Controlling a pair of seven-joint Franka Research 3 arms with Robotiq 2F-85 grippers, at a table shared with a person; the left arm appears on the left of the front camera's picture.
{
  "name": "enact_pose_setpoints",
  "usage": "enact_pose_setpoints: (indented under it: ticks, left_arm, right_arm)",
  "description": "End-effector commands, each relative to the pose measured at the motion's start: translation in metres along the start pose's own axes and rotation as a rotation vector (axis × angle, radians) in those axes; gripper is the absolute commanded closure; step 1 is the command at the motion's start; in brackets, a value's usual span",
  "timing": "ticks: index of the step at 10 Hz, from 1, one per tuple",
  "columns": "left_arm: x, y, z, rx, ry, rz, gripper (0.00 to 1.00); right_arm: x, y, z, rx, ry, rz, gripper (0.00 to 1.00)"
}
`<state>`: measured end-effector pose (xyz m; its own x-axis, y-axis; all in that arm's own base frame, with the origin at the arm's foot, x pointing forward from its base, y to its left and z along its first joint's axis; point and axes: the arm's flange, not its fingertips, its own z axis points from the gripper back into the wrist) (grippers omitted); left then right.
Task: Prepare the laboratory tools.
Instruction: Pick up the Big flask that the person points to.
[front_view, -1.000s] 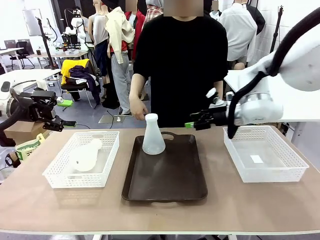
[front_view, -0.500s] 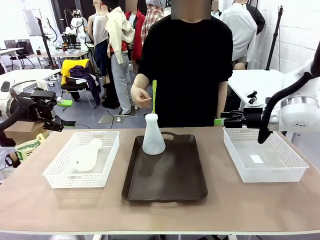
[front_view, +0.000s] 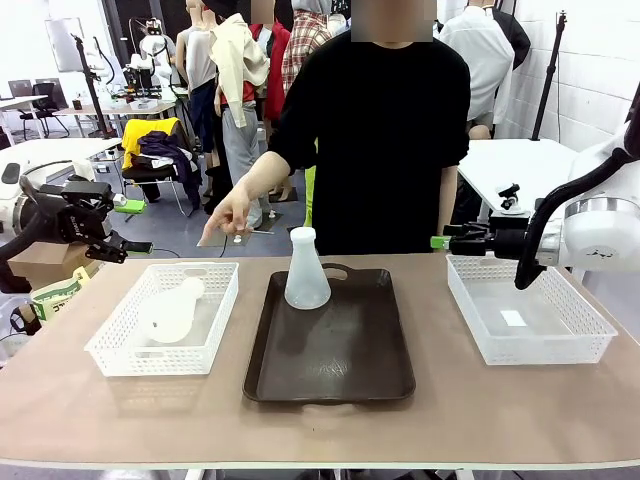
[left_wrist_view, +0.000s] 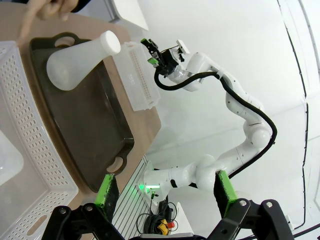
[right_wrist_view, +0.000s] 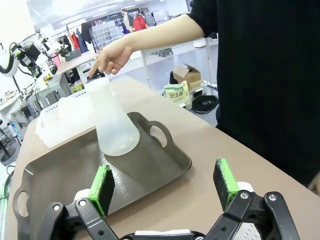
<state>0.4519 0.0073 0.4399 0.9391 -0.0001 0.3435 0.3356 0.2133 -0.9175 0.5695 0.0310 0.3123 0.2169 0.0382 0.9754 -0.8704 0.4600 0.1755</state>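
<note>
Quick status from our side. One flask (front_view: 306, 271) stands upright at the far end of the dark brown tray (front_view: 340, 372), right in front of the tray's far handle cutout. The other flask (front_view: 171, 312) lies on its side in the white mesh basket on our left (front_view: 150, 362), with its neck pointing to the far side of that basket. Nothing is touching either of them.

Our left gripper (left_wrist_view: 165, 192) hangs in the air off the table's left edge, well apart from both flasks. In its wrist view we see the green pads (left_wrist_view: 106, 192) spread wide with nothing between them. Our right gripper (right_wrist_view: 164, 185) is wide too, also with nothing in it. In the front view it sits near the far left corner of the right-hand basket (front_view: 545, 352), fingers aimed sideways toward the middle of the table. Its wrist camera looks across the tray at the upright flask, which is well out ahead of the pads.

The person stands at the far side behind the tray. One hand (front_view: 228, 216) is stretched out with the index finger pointing down, up in the air near the far side of our left basket. It's close to the standing flask but not on it.
</note>
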Motion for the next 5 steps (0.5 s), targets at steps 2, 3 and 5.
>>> enact_pose_setpoints:
  ticks: [2,3,5]
  left_arm:
    - [0.0004,-0.0025,0.0012,-0.011,-0.003,-0.005,0.0]
    - [0.0004,-0.0025,0.0012,-0.011,-0.003,-0.005,0.0]
    - [0.0004,-0.0025,0.0012,-0.011,-0.003,-0.005,0.0]
  right_arm:
    - [0.0003,0.0004,0.0007,0.006,0.012,0.008,0.0]
    - [0.0003,0.0004,0.0007,0.006,0.012,0.008,0.0]
    - [0.0003,0.0004,0.0007,0.006,0.012,0.008,0.0]
